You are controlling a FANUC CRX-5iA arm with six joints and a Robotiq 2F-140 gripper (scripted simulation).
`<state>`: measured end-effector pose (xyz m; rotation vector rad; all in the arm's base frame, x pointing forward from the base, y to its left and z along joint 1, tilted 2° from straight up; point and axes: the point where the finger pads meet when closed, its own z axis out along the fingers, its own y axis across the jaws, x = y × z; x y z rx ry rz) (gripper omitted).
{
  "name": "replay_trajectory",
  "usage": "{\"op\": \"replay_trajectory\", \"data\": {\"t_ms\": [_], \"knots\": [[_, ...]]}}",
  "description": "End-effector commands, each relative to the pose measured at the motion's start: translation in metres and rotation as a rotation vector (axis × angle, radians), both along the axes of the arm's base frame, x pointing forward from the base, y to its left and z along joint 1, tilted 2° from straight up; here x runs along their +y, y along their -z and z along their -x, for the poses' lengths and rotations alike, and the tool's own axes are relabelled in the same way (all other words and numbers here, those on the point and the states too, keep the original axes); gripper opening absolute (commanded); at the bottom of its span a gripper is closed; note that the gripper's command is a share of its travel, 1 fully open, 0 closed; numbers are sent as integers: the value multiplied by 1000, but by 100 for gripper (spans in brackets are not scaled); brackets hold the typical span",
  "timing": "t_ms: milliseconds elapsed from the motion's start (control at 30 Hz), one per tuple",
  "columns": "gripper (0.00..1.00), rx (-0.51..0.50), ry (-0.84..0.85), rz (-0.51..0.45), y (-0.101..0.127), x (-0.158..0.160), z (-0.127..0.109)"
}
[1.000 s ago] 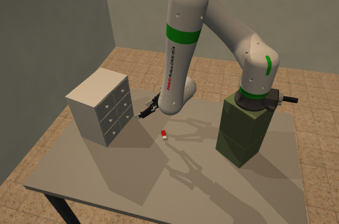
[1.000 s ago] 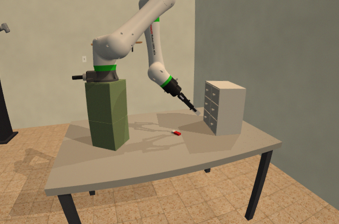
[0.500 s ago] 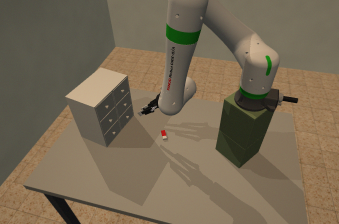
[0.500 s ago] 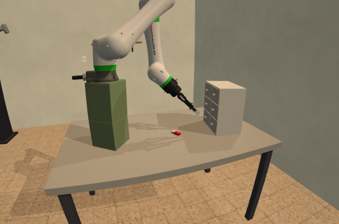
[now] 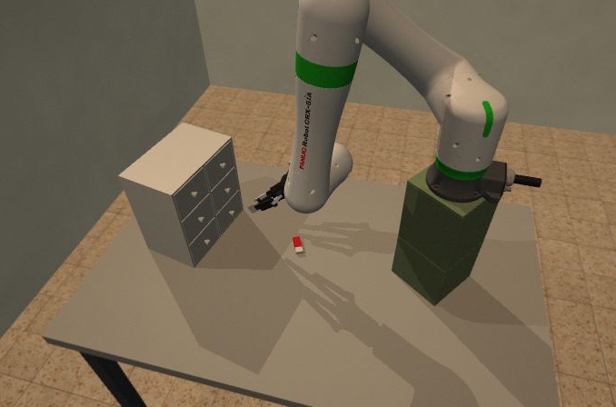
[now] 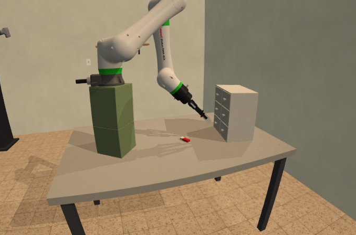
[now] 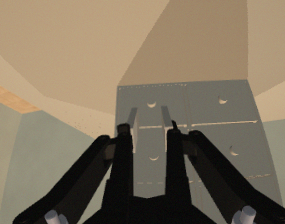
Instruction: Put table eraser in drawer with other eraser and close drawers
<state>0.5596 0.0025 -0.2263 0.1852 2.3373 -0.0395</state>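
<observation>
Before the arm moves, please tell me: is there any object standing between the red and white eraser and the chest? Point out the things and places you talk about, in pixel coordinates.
No loose object is visible between the eraser (image 5: 297,242) (image 6: 185,139) and the chest (image 5: 157,211) (image 6: 242,116) (image 7: 218,135). However, every drawer front appears closed, which blocks the way inside.

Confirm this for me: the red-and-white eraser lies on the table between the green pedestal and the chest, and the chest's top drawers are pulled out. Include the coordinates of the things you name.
Not quite: the top drawers (image 5: 214,174) (image 6: 221,96) are shut, flush with the chest's front, as the top view shows. The rest stands.
</observation>
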Motion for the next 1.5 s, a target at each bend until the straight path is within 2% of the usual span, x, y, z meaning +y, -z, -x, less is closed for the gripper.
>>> {"op": "replay_trajectory", "data": {"t_ms": [0, 133, 400, 600, 1467], "knots": [[20, -2, -1, -1, 9, 0, -8], [20, -2, -1, -1, 17, -1, -14], [20, -2, -1, -1, 52, -3, -41], [20, -2, -1, -1, 69, -5, -54], [20, -2, -1, -1, 72, -5, -57]]}}
